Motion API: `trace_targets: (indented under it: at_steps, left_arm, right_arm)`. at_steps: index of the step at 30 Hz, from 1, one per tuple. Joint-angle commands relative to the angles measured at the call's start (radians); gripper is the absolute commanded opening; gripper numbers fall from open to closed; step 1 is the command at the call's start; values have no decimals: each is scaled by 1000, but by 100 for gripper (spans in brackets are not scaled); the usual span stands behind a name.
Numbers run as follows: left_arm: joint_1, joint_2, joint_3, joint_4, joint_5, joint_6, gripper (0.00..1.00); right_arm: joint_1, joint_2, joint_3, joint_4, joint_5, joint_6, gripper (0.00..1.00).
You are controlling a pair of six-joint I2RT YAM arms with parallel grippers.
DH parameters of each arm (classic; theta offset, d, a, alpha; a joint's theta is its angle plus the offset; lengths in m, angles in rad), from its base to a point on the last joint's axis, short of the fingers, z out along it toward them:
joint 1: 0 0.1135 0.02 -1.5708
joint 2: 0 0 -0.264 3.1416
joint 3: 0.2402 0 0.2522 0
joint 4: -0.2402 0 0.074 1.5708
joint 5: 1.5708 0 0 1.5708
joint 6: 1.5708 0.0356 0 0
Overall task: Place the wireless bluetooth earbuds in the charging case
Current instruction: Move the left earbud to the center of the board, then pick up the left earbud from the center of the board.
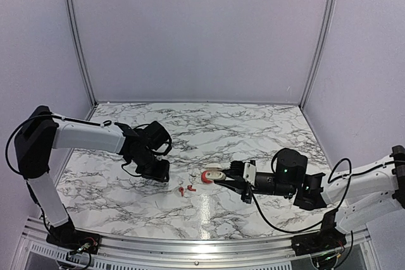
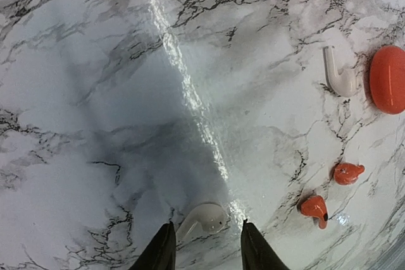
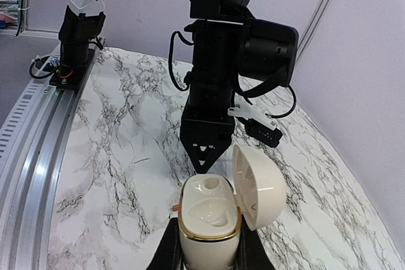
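left gripper (image 2: 207, 235): spread around a white stemmed plastic earbud (image 2: 204, 218), likely to pinch it
right gripper (image 3: 209, 248): squeezed the open white gold-rimmed charging case (image 3: 212, 210), sockets up for loading
tiny red plastic earbuds (image 2: 348, 173): lay right of left fingers

A marble-pattern table (image 1: 253, 124), white with grey-black veins, fills the middle of the top view. At 12 o'clock stands a plain pale lavender back wall (image 1: 202, 30), framed by two slim metal posts (image 1: 74, 36). Matching side walls (image 1: 31, 42) close the space at 9 and 3 o'clock. A ribbed metal rail (image 1: 190, 245) runs along the table edge at 6 o'clock. Overhead light leaves a bright streak (image 2: 190, 93) on the glossy top, with a soft grey shadow (image 2: 114, 131) beside it.
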Motion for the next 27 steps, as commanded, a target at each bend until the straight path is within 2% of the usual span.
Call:
trace_targets:
  at_steps: [1,6,10,15,27]
  left_arm:
    - [0,-51,79,-76,-37,94,41]
    - [0,-13,198,-283,-23,438,44]
    - [-15,48,248,-435,-41,576,43]
    - [-36,51,263,-447,-127,642,43]
    - [-41,160,340,-448,-79,765,41]
  right_arm:
    - [6,-31,-1,12,11,18,0]
    - [6,-50,-9,-3,4,25,0]
    - [5,-64,9,-69,-14,38,0]
    - [7,-77,23,-120,-36,45,0]
    - [6,-87,24,-143,-50,53,0]
